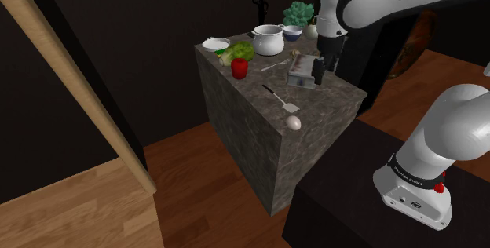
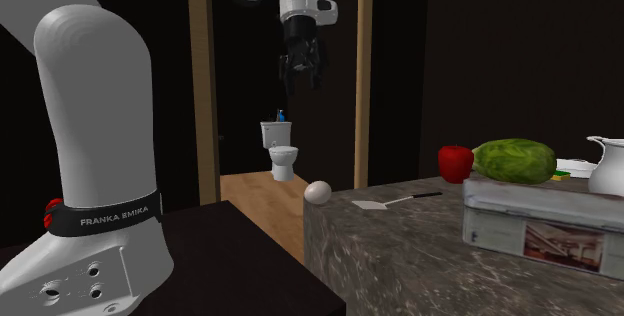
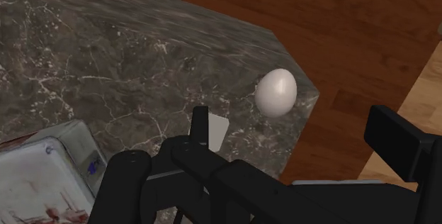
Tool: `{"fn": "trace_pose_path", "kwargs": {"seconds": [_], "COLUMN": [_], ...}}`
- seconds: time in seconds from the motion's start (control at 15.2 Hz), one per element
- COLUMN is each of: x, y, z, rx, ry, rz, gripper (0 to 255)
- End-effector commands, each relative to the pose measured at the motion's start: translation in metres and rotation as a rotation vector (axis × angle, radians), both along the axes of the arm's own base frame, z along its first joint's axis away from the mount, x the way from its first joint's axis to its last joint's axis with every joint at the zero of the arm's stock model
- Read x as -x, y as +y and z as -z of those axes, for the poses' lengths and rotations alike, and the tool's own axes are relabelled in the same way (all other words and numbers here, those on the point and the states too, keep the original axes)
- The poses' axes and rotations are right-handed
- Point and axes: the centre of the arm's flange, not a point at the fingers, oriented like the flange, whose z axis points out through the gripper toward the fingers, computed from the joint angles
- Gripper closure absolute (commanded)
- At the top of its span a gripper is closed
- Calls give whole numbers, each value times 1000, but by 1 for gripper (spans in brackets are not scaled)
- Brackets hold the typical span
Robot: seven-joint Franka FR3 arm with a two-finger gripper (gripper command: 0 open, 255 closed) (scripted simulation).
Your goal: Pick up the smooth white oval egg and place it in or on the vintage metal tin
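**Spotter:** Where's the egg (image 1: 293, 122)?

**Operator:** I see it lying on its side at the counter's (image 1: 251, 140) near corner, close to the edge and just past the spatula (image 1: 281, 99). It's well apart from the tin (image 1: 301, 71). My gripper (image 2: 301, 69) hangs high beside the tin, jaws apart and empty.

**Spotter:** How will you take it?

**Operator:** I'd come straight down and close gently across its short width, so it can't roll off the edge.

**Spotter:** And its axis?

**Operator:** The long axis lies flat. I judge the narrower end points away from the tin.
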Motion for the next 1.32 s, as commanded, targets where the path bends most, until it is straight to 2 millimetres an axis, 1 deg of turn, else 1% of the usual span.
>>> {"fn": "trace_pose_path", "kwargs": {"seconds": [0.0, 0.99, 1.06, 1.25], "x": [-11, -74, -76, -76], "y": [5, 45, 46, 43], "z": [27, 215, 223, 238], "rx": [7, 63, 65, 65], "ry": [1, 22, 22, 22], "rz": [-9, -76, -79, -79], "gripper": [0, 0, 0, 0]}}
